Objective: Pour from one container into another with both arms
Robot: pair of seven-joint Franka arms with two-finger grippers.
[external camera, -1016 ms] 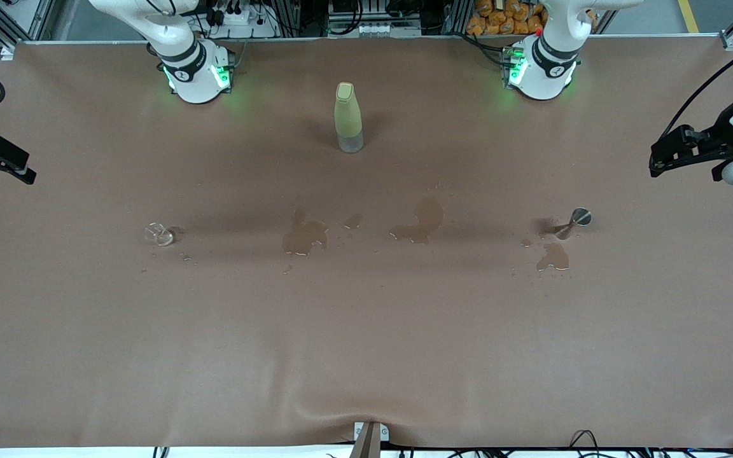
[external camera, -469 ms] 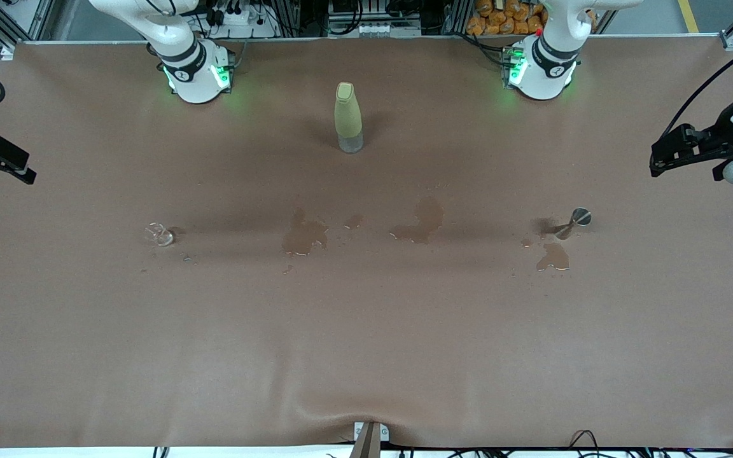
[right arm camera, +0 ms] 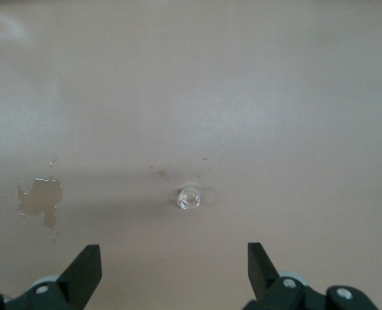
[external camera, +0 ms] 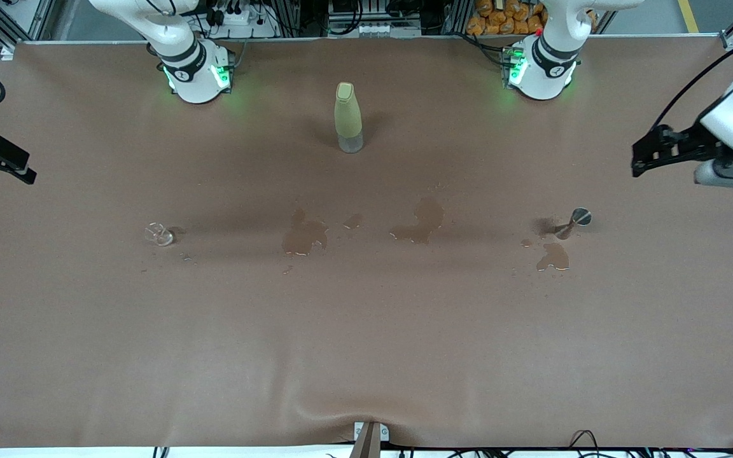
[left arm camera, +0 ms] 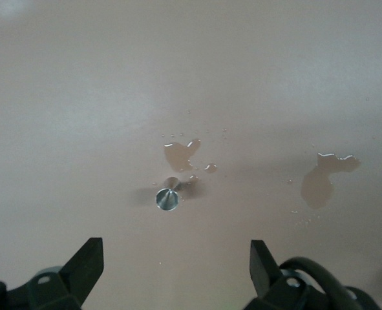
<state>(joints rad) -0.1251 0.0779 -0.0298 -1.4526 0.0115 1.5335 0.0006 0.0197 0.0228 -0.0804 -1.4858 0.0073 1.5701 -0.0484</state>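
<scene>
A small steel jigger (external camera: 575, 221) stands on the brown table toward the left arm's end; it also shows in the left wrist view as the jigger (left arm camera: 167, 198). A small clear glass (external camera: 159, 234) stands toward the right arm's end and shows as the glass (right arm camera: 189, 197) in the right wrist view. My left gripper (external camera: 639, 163) hangs above the table's edge region near the jigger, open and empty (left arm camera: 176, 261). Out at the other end of the table, my right gripper (external camera: 23, 174) is also open and empty (right arm camera: 174, 263), apart from the glass.
A tall pale green bottle (external camera: 348, 117) stands upright midway between the two arm bases. Spilled liquid lies in puddles: one (external camera: 305, 234) and another (external camera: 420, 222) near the middle, and a third (external camera: 553, 256) beside the jigger.
My left gripper has shifted a little toward the middle of the table. The right arm, jigger, glass and bottle have not moved.
</scene>
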